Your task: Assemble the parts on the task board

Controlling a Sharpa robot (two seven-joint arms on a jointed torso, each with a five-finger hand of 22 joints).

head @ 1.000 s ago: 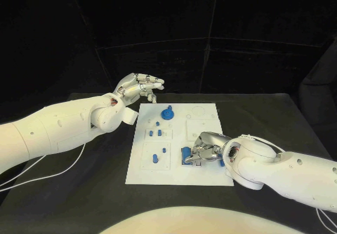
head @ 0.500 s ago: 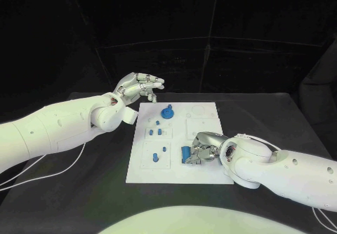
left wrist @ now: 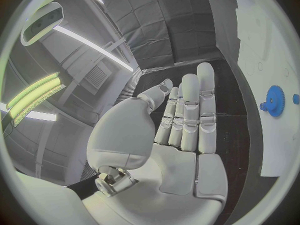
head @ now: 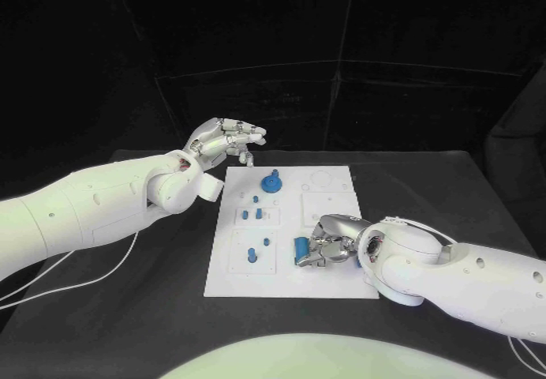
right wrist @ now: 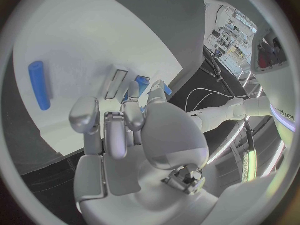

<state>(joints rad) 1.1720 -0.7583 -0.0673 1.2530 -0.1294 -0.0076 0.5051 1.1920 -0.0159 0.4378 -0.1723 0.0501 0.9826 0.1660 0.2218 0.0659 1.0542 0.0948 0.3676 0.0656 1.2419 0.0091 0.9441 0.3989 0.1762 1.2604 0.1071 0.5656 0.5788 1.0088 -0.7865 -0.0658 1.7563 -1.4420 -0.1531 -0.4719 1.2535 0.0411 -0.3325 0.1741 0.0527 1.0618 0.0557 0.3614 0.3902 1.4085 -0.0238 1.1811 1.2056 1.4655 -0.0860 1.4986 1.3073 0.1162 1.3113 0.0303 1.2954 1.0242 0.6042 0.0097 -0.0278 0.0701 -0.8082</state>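
Black table, task board point(head: 285, 276): right hand point(head: 327, 242) fingers curl around blue part point(head: 301, 250)

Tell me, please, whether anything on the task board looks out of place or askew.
Nothing stands out. The task board lies flat on the table, the blue gear sits near its far edge, and small blue parts rest in its recesses. The right hand works at another blue part.
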